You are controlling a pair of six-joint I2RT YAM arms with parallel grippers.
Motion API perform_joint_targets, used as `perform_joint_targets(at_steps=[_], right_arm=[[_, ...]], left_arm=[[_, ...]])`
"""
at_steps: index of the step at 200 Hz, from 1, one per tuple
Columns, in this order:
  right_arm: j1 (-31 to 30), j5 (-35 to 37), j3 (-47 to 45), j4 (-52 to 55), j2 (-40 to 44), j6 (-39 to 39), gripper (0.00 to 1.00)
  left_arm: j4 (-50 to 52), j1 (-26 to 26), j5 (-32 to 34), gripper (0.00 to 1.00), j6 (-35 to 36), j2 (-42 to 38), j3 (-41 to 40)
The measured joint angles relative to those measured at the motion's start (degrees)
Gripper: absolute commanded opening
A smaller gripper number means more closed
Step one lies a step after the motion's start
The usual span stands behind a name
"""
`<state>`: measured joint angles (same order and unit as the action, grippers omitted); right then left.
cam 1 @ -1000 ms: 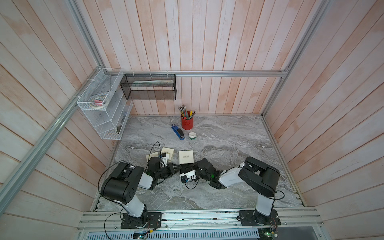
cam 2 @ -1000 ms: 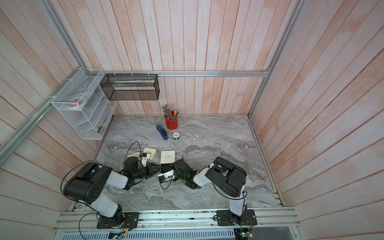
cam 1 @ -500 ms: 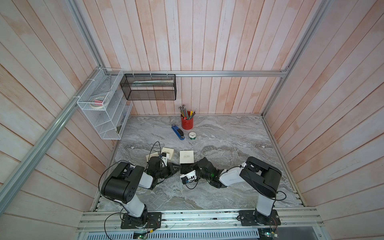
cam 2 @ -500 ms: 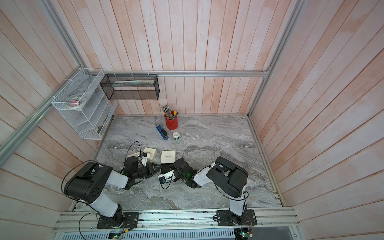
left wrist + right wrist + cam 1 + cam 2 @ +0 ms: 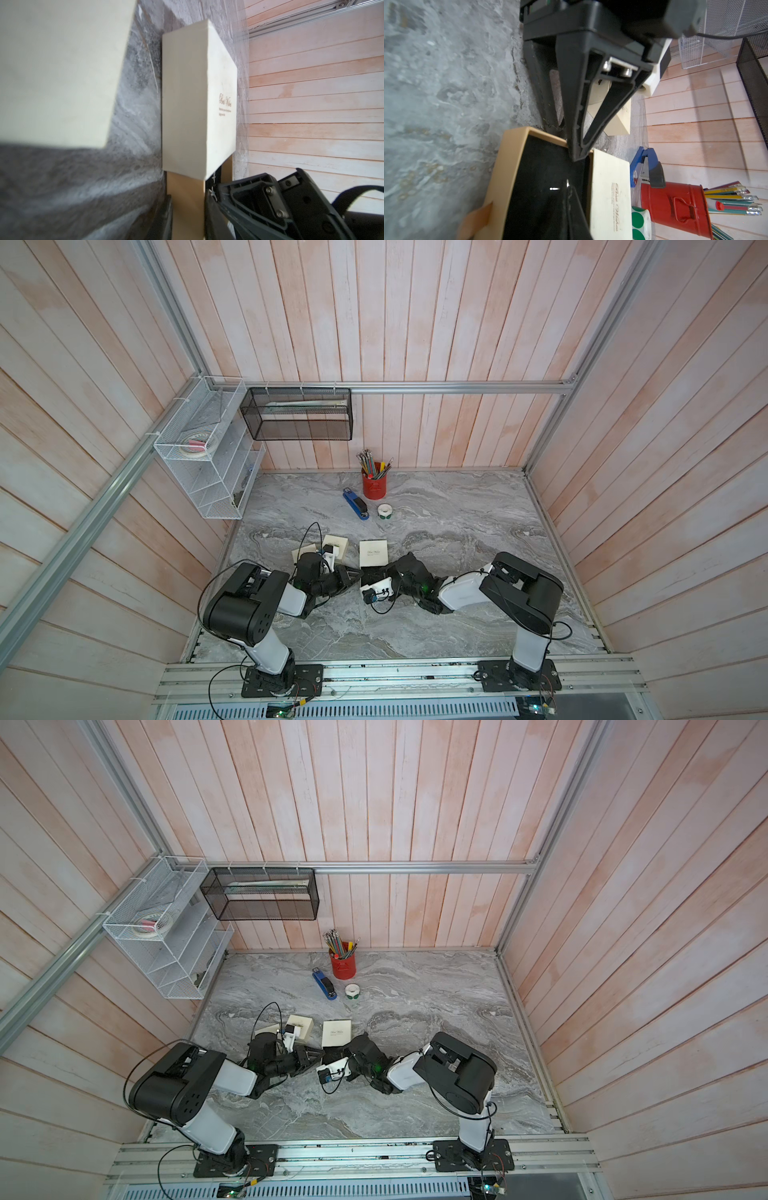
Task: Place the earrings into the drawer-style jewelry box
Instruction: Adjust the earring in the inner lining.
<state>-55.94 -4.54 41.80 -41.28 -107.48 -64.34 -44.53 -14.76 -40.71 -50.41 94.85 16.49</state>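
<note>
The jewelry box (image 5: pixel 372 553) (image 5: pixel 336 1032) is a cream sleeve with script lettering (image 5: pixel 222 99) (image 5: pixel 610 197). Its tan drawer (image 5: pixel 510 158), lined in black, is pulled out toward the front. My left gripper (image 5: pixel 187 197) (image 5: pixel 353 576) is partly open around the drawer's tan side wall (image 5: pixel 185 207). One of its fingers (image 5: pixel 577 133) reaches inside the rim. My right gripper (image 5: pixel 569 187) (image 5: pixel 384 572) is shut, its tips over the black lining. A tiny silver earring (image 5: pixel 567 183) (image 5: pixel 211 191) glints at those tips.
Two other cream boxes (image 5: pixel 336 545) (image 5: pixel 303 551) lie behind my left wrist. Further back are a blue stapler (image 5: pixel 355 504), a red pencil cup (image 5: pixel 374 486) and a roll of green stickers (image 5: pixel 385 511). Wire baskets (image 5: pixel 208 448) hang on the left wall.
My right wrist has shifted very slightly by the drawer. The left gripper keeps its hold on the drawer wall.
</note>
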Motion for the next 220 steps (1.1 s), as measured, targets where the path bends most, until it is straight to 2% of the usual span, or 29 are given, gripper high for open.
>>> perform_joint_targets(at_steps=[147,220], right_arm=[[-0.39,4.07,2.29,-1.2,-2.78,-3.19,0.0],[-0.61,1.66,2.25,-0.63,-2.62,-3.21,0.0]], left_arm=[[-0.07,0.0,-0.66,0.27,-0.22,0.13,0.0],[-0.46,0.09,-0.87,0.27,-0.22,0.52,0.09]])
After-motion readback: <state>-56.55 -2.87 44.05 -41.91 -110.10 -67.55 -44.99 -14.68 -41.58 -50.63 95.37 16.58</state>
